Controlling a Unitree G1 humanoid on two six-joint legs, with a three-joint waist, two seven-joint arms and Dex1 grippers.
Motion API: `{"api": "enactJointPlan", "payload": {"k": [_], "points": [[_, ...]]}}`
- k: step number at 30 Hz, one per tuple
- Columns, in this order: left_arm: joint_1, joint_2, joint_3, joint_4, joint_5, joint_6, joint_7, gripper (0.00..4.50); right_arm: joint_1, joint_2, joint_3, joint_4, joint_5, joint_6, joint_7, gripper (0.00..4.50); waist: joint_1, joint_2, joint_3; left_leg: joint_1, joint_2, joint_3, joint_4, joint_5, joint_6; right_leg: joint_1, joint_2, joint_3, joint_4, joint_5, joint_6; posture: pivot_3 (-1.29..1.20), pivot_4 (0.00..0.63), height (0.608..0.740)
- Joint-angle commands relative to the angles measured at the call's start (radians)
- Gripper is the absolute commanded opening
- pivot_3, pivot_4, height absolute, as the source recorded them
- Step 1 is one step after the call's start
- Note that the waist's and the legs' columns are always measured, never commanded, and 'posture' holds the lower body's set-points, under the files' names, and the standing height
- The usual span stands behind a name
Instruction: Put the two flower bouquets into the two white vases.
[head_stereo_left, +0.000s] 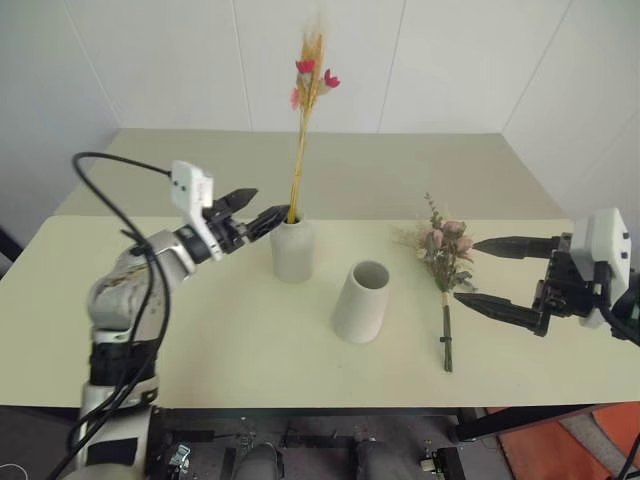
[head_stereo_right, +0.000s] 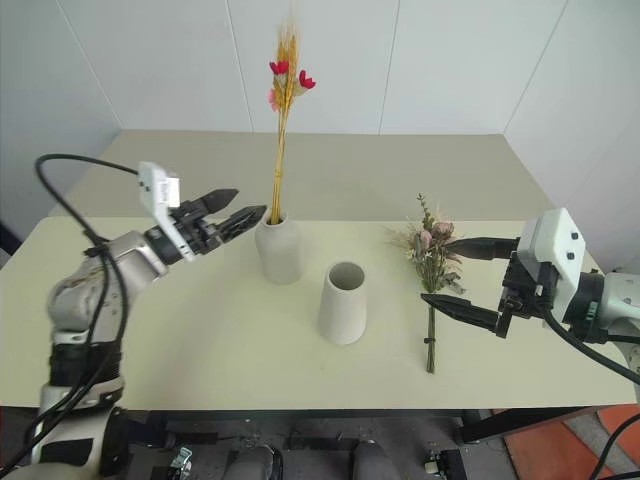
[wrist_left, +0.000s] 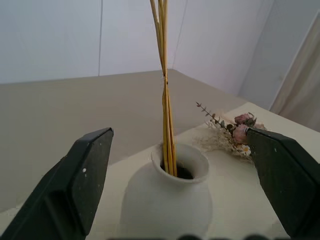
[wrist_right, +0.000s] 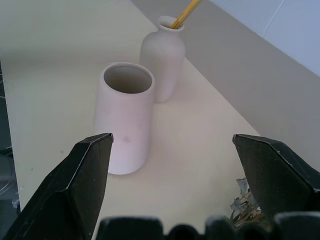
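Standing upright in bottle-shaped vase (head_stereo_left: 293, 249): yellow-stemmed bouquet (head_stereo_left: 309, 100), left gripper (head_stereo_left: 254, 214) wide open beside the neck. Lying on tabletop (head_stereo_left: 200, 330) beside empty cone vase (head_stereo_left: 361, 301): rose bouquet (head_stereo_left: 443, 262), right gripper (head_stereo_left: 487, 272) open, empty.

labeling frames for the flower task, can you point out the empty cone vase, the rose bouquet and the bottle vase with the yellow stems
cone vase (head_stereo_left: 358, 308), left eye view, on its outer wall.
rose bouquet (head_stereo_left: 444, 245), left eye view, on the pink blooms.
bottle vase (wrist_left: 165, 205), left wrist view, on its rounded shoulder.
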Motion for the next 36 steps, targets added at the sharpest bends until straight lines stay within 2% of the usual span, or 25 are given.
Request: {"api": "enactJointPlan", "payload": {"k": [1,5,8,12,19,21,23,25,27,31,36], "points": [[0.06,0.085,0.092,-0.136,-0.104,0.025,-0.074,4.44,-0.003,-0.021,-0.026,-0.005,0.005,0.0,0.007,4.5,0.002,0.0,0.0,0.0,0.0,0.0,0.0,0.0,0.0,0.0,0.0,0.0,0.0,0.0,0.0,0.0,0.15,0.74],[0.106,0.153,0.131,-0.173,-0.147,0.031,-0.099,4.44,-0.019,-0.029,0.003,0.015,-0.005,-0.001,0.011,4.5,0.014,0.0,0.0,0.001,0.0,0.001,0.0,0.0,0.0,0.001,0.0,0.0,0.0,0.0,0.0,0.0,0.15,0.74],[0.074,0.144,0.11,-0.145,-0.161,0.07,-0.041,4.44,-0.047,-0.027,0.032,0.03,-0.007,-0.002,0.011,4.5,0.014,0.0,0.0,0.002,0.0,0.001,0.0,0.0,0.0,0.002,0.0,0.0,-0.001,0.0,0.0,0.0,0.15,0.74],[0.027,0.16,0.053,-0.118,-0.191,0.137,-0.066,4.44,-0.065,-0.022,0.067,0.033,-0.016,0.008,-0.003,4.5,0.012,0.0,0.0,0.001,0.0,0.001,0.0,0.0,0.0,0.002,0.0,0.0,-0.001,0.0,0.0,0.0,0.15,0.74],[0.06,0.234,0.027,-0.117,-0.225,0.035,-0.383,4.44,-0.085,-0.049,0.13,0.033,-0.03,0.187,-0.112,4.5,0.002,0.0,0.0,0.0,0.001,0.001,-0.001,0.0,0.0,-0.001,0.0,0.0,-0.001,-0.001,-0.001,0.0,0.15,0.74],[0.061,0.254,0.024,-0.107,-0.228,0.016,-0.44,4.44,-0.139,-0.071,0.196,0.039,-0.051,0.316,-0.19,4.5,-0.001,0.0,0.0,0.0,0.001,0.001,-0.001,0.0,0.0,-0.001,0.0,0.0,0.0,-0.001,-0.001,0.0,0.15,0.74],[0.058,0.269,0.018,-0.098,-0.226,-0.004,-0.494,4.44,-0.259,-0.076,0.299,0.074,-0.052,0.53,-0.27,4.5,-0.005,0.0,0.0,0.001,0.001,0.002,-0.001,0.0,0.0,-0.001,0.0,0.001,0.0,-0.001,-0.002,0.0,0.15,0.74],[0.054,0.272,0.01,-0.094,-0.223,-0.017,-0.522,4.44,-0.379,-0.056,0.381,0.133,-0.045,0.718,-0.317,4.5,-0.011,0.0,0.0,0.002,0.001,0.002,-0.001,0.0,0.0,0.0,0.0,0.001,0.0,-0.001,-0.002,0.0,0.15,0.74],[0.054,0.271,0.0,-0.095,-0.216,-0.027,-0.537,4.44,-0.467,-0.021,0.453,0.196,-0.072,0.826,-0.36,4.5,-0.012,0.0,0.0,0.001,0.001,0.002,-0.001,0.0,0.0,-0.001,0.001,0.001,0.0,0.0,-0.003,0.0,0.15,0.74],[0.058,0.27,-0.007,-0.102,-0.211,-0.037,-0.545,4.44,-0.579,0.062,0.549,0.333,-0.147,0.929,-0.446,4.5,-0.013,0.0,0.0,-0.001,0.001,0.002,-0.001,0.0,0.0,-0.002,0.001,0.001,-0.001,-0.001,-0.003,0.0,0.15,0.74],[0.069,0.274,-0.002,-0.103,-0.211,-0.046,-0.546,4.44,-0.659,0.147,0.614,0.467,-0.224,0.905,-0.494,4.5,-0.013,0.0,0.0,-0.004,0.001,0.002,-0.001,0.0,0.0,-0.004,0.0,0.001,-0.001,-0.001,-0.003,0.0,0.15,0.74]]}}
